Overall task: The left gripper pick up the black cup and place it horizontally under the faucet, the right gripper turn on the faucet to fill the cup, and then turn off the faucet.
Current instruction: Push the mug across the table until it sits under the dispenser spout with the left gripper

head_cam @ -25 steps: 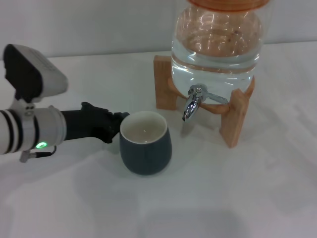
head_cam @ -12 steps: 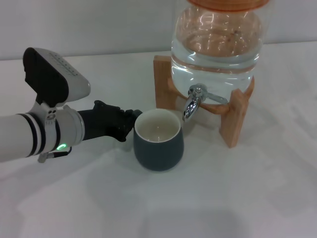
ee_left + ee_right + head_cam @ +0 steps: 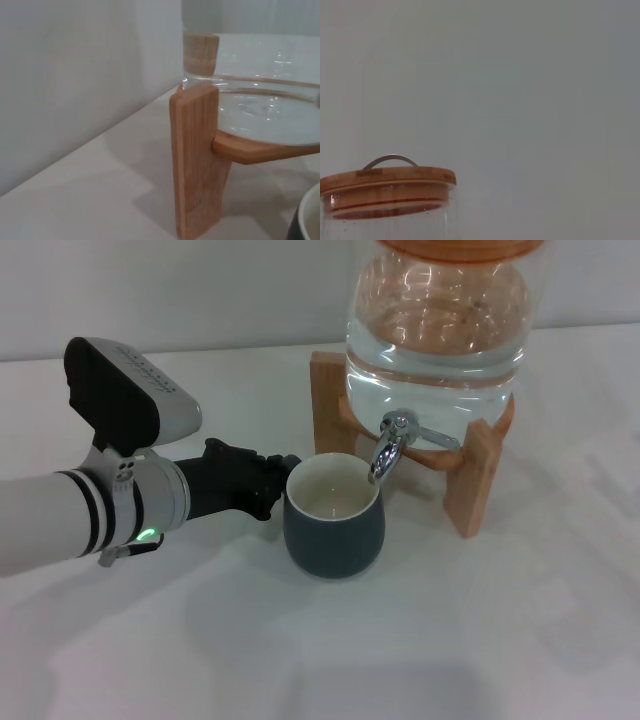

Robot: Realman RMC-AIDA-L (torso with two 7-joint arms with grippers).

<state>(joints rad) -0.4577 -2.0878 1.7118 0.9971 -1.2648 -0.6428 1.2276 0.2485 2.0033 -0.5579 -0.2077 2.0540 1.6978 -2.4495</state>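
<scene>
The black cup (image 3: pixel 333 535) stands upright on the white table, its cream inside showing and its far right rim just below the spout of the chrome faucet (image 3: pixel 385 455). My left gripper (image 3: pixel 272 483) reaches in from the left and is shut on the cup's left side, where the handle is hidden by the black fingers. An edge of the cup (image 3: pixel 307 220) shows in the left wrist view. My right gripper is out of view; its wrist camera sees only the jar's wooden lid (image 3: pixel 385 177).
The faucet sits on a clear glass jar (image 3: pixel 440 330) of water resting on a wooden stand (image 3: pixel 470 490), whose upright leg (image 3: pixel 197 160) is close in the left wrist view. A pale wall runs behind the table.
My left gripper has carried the cup to the right and slightly away from me, from left of the faucet to under its spout.
</scene>
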